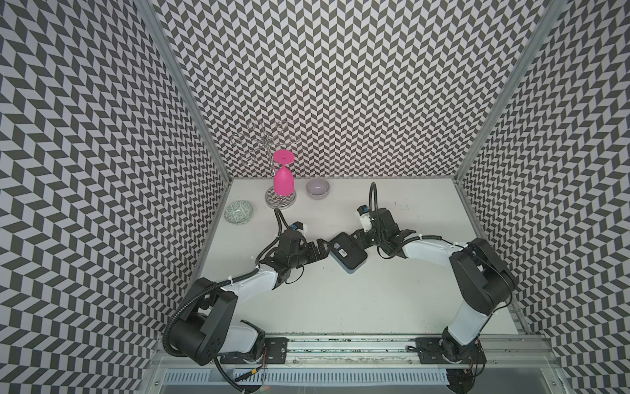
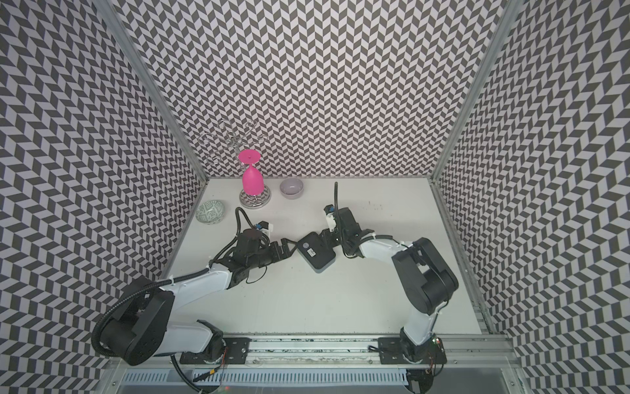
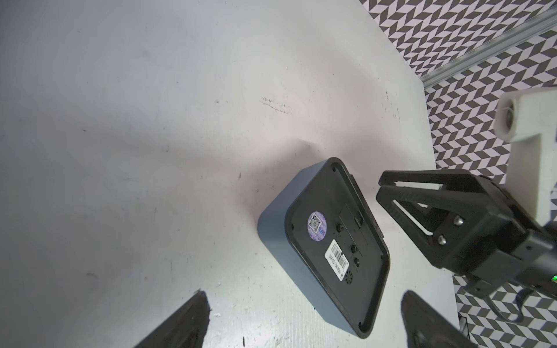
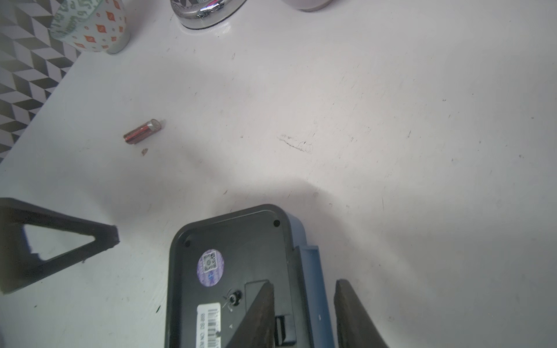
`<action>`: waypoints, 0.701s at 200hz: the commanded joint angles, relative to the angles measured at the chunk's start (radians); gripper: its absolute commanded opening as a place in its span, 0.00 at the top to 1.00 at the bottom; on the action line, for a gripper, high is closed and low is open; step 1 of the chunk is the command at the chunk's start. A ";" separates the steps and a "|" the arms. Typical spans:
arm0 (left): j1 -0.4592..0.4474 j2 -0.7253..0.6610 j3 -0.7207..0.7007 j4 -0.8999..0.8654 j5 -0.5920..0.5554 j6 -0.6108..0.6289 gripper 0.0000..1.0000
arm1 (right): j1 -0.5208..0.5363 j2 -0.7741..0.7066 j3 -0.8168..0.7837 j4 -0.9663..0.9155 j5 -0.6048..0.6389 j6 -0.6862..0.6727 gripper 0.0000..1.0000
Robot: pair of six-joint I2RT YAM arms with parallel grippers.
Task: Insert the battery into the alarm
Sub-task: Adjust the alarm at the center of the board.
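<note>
Left end effector (image 1: 323, 249) is spread wide just beside the face-down alarm (image 3: 328, 241). Right end effector (image 4: 303, 283), slightly parted, straddles the alarm's opposite edge. The battery (image 4: 142, 131) lies well beyond it on the tabletop (image 4: 391, 120).

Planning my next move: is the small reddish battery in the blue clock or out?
Out: the reddish cylindrical battery lies on the white table, apart from the blue-cased clock.

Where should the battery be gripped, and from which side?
Probably across its mid-body, from straight above, jaws straddling its long axis: the battery lies flat on the table, a slim cylinder apart from the alarm.
</note>
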 commanded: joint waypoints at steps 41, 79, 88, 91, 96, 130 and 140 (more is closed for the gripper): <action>0.013 -0.201 -0.139 0.152 -0.107 0.061 0.01 | 0.007 0.062 0.008 -0.003 -0.015 0.005 0.73; 0.026 -0.251 -0.186 0.216 -0.106 0.035 0.01 | 0.006 -0.005 -0.096 0.071 -0.024 0.077 0.84; 0.027 -0.253 -0.195 0.241 -0.098 0.031 0.01 | 0.006 -0.021 -0.125 0.088 -0.032 0.097 0.85; 0.027 -0.253 -0.197 0.244 -0.097 0.028 0.01 | 0.006 -0.026 -0.134 0.094 -0.033 0.103 0.85; 0.026 -0.254 -0.200 0.251 -0.097 0.024 0.01 | 0.006 -0.035 -0.149 0.104 -0.037 0.115 0.86; 0.023 -0.234 -0.211 0.305 -0.076 0.046 0.01 | 0.007 -0.106 -0.251 0.175 -0.050 0.192 0.88; 0.020 -0.226 -0.203 0.299 -0.077 0.053 0.01 | 0.011 -0.131 -0.279 0.193 -0.054 0.219 0.88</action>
